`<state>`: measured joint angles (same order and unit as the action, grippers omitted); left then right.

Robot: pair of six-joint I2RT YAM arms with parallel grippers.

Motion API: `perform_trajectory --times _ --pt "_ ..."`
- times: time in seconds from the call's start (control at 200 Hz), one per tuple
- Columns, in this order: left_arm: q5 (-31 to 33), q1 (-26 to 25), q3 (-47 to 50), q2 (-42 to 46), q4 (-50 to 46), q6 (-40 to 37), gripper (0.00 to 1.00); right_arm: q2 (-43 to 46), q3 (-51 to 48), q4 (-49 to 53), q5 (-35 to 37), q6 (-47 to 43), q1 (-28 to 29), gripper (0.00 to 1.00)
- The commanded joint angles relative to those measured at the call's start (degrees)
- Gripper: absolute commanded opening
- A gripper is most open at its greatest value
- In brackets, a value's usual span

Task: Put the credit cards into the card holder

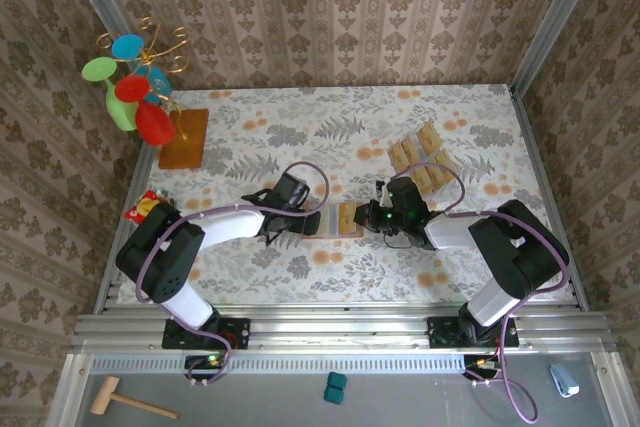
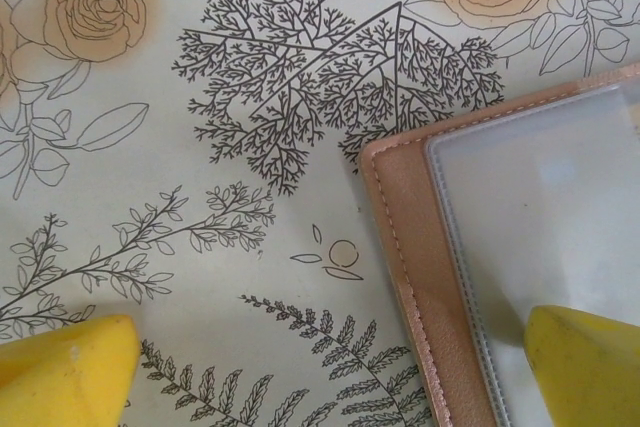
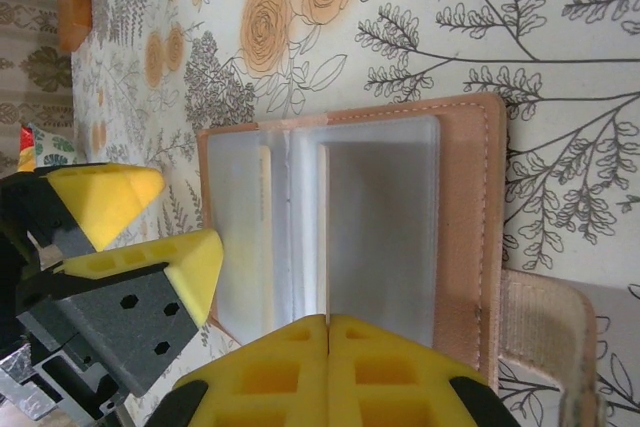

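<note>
The card holder (image 1: 348,219) lies open on the floral cloth at mid-table, its clear sleeves (image 3: 380,217) facing up inside the tan leather (image 2: 400,217). My right gripper (image 1: 375,215) (image 3: 328,322) is shut on a tan credit card, held over the open holder. My left gripper (image 1: 308,223) (image 2: 330,372) (image 3: 150,232) is open and straddles the holder's left edge. One of its fingertips (image 2: 585,367) sits over the sleeve and the other (image 2: 70,372) over the cloth. Several tan credit cards (image 1: 430,159) lie in a clear tray at the back right.
A wooden board (image 1: 185,137) bearing a colourful wire ornament (image 1: 135,87) stands at the back left. A red packet (image 1: 145,207) lies at the table's left edge. The holder's fabric strap (image 3: 545,327) sticks out on its right side. Patterned walls close in on three sides.
</note>
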<state>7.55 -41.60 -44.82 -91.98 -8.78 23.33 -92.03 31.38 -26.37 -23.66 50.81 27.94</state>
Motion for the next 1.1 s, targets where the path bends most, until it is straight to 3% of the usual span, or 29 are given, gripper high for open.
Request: perform_trajectory --times 0.0,0.395,1.095 --pt "1.75 -0.27 1.76 0.60 -1.34 0.64 1.00 -0.29 -0.53 -1.19 -1.67 -0.49 -0.43 0.00" --pt "2.72 -0.29 2.63 1.91 -1.72 1.01 1.00 -0.24 -1.58 -11.27 -4.82 1.63 -0.48 0.00" --pt "3.04 -0.26 3.39 2.53 -2.37 1.24 1.00 -11.65 -2.85 -28.85 -5.38 7.81 -0.35 0.00"
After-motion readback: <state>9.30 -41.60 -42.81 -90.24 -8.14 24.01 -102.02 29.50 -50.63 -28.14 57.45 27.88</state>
